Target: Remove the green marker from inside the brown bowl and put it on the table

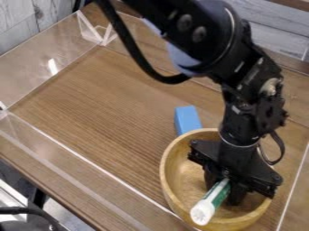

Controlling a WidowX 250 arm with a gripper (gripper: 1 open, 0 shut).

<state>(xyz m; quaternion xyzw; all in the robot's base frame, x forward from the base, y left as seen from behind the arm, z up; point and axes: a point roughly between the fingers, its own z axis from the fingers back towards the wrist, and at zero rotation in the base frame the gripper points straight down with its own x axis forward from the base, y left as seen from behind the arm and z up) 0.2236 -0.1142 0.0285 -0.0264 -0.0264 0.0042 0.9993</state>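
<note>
The brown bowl sits at the lower right of the table. Inside it lies the green marker, its white cap end pointing toward the bowl's near rim and its green barrel running up between the fingers. My gripper points straight down into the bowl and is shut on the marker's upper part. The black arm hides the bowl's far right side and the marker's top end.
A small blue block lies on the table just behind the bowl's rim. Clear acrylic walls run along the table's left and far edges. Bare wood stretches left of the bowl.
</note>
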